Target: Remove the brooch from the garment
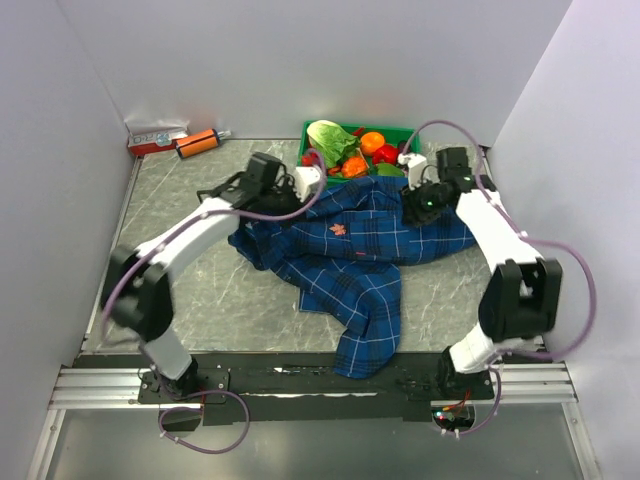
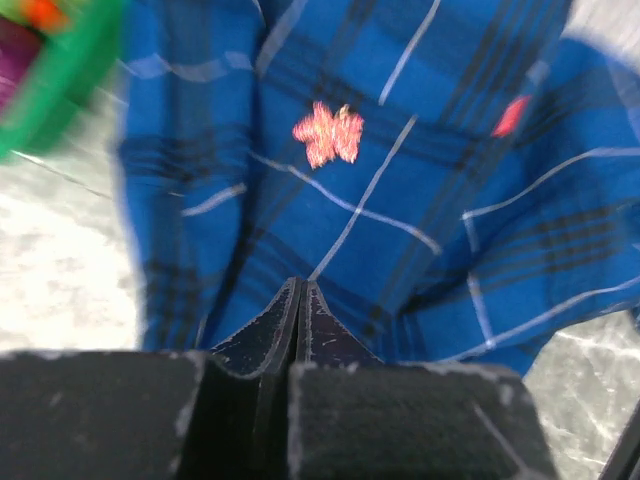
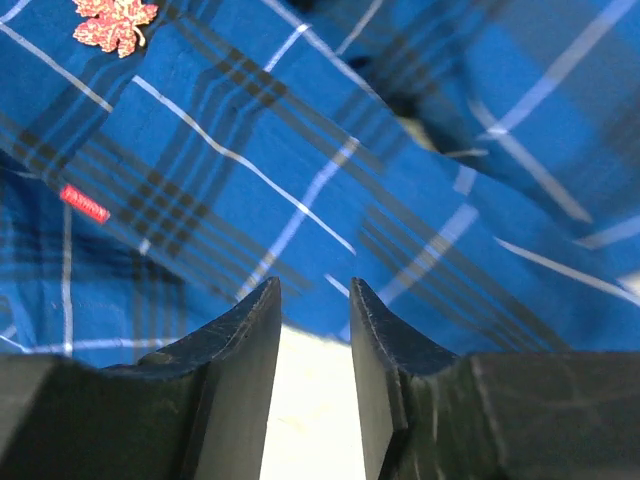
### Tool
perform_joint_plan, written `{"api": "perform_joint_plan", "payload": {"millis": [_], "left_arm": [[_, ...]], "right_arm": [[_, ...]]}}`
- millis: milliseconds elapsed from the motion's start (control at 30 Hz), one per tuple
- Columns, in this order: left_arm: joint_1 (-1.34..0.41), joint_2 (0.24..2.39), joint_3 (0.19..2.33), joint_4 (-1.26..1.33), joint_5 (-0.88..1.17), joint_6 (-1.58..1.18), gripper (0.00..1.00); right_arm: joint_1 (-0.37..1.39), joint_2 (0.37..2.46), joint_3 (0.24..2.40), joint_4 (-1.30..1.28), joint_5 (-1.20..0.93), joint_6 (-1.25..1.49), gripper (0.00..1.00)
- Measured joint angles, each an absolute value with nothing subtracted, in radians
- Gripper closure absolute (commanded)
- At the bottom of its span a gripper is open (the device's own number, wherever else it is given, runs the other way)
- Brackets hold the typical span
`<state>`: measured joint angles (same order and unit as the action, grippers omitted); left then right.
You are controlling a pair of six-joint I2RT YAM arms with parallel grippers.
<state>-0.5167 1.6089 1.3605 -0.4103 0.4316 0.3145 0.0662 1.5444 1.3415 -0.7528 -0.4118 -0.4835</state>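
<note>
Eyeing tiny stiff brooch on floppy shirt, probably best pinched by its edge, with left gripper closed and right gripper slightly apart.

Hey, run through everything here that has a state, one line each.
Brooch: on the shirt, not removed.
Shirt: rumpled, spread out.
Left gripper: shut, over the shirt.
Right gripper: open, nothing between its fingers.
Basket: full.
</note>
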Motion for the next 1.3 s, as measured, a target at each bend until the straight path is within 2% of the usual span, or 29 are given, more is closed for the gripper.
{"api": "perform_joint_plan", "payload": {"millis": [233,367,533,567,700,733,1033,1300], "left_arm": [[-0.511,1.846,1.374,-0.435,0.426,0.37,0.99],[-0.506,1.852,1.314,-0.44,0.391,0.407,0.99],[-0.498,1.828,1.226,-0.443,0.358,0.418,0.96],[-0.498,1.82,1.222,-0.455,0.355,0.42,0.94],[-0.497,1.745,1.239,-0.481,0.359,0.394,0.57],[-0.498,1.718,1.256,-0.487,0.369,0.383,0.54],[-0.498,1.544,1.367,-0.465,0.426,0.384,0.42],[-0.499,1.64,1.377,-0.511,0.448,0.375,0.42]], "right_arm": [[0.076,1.752,1.358,-0.733,-0.439,-0.396,0.63],[0.076,1.85,1.377,-0.727,-0.41,-0.37,0.62],[0.076,1.871,1.383,-0.735,-0.385,-0.345,0.6],[0.076,1.871,1.391,-0.739,-0.385,-0.344,0.58],[0.082,1.819,1.4,-0.735,-0.395,-0.355,0.53],[0.084,1.781,1.39,-0.728,-0.401,-0.366,0.53],[0.223,1.391,1.231,-0.651,-0.465,-0.416,0.52],[0.389,1.474,1.042,-0.616,-0.465,-0.385,0.52]]}}
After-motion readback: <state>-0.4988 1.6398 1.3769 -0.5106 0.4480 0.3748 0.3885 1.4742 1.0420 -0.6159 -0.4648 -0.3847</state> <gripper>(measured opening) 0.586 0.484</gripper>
